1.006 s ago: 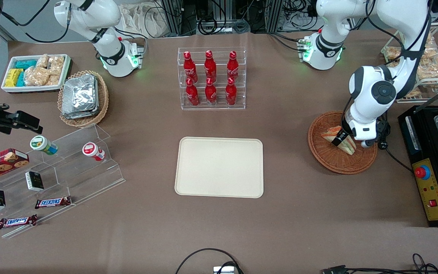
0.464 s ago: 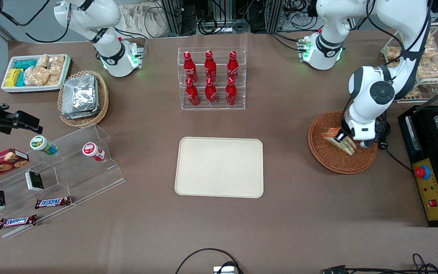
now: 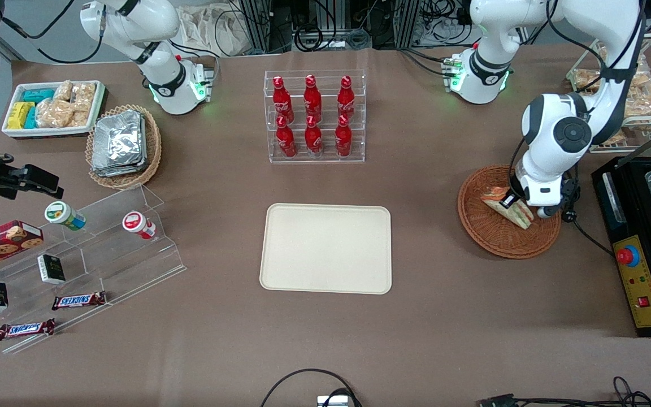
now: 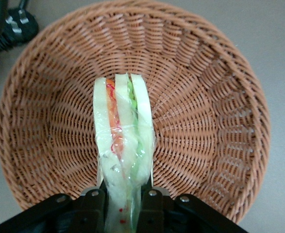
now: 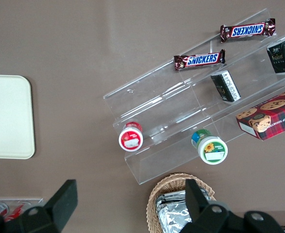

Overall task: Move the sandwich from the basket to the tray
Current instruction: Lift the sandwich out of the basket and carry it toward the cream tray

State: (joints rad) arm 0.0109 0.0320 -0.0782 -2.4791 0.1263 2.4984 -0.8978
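The sandwich [image 3: 507,205] is a wrapped wedge of pale bread with orange and green layers, over the reddish-brown wicker basket [image 3: 489,237] at the working arm's end of the table. My gripper [image 3: 511,199] is shut on the sandwich. In the left wrist view the two black fingers [image 4: 94,208] press both sides of the sandwich [image 4: 125,141], whose tip is over the basket [image 4: 210,111] floor. The cream tray [image 3: 325,247] lies flat at the table's middle and holds nothing; its corner shows in the right wrist view [image 5: 8,116].
An acrylic rack of red bottles [image 3: 314,116] stands farther from the camera than the tray. A black machine with a red button [image 3: 639,249] sits beside the basket. A wire rack of snack bags [image 3: 636,96] stands near the arm's base. Stepped acrylic shelves [image 3: 77,254] lie toward the parked arm's end.
The gripper has closed on the sandwich.
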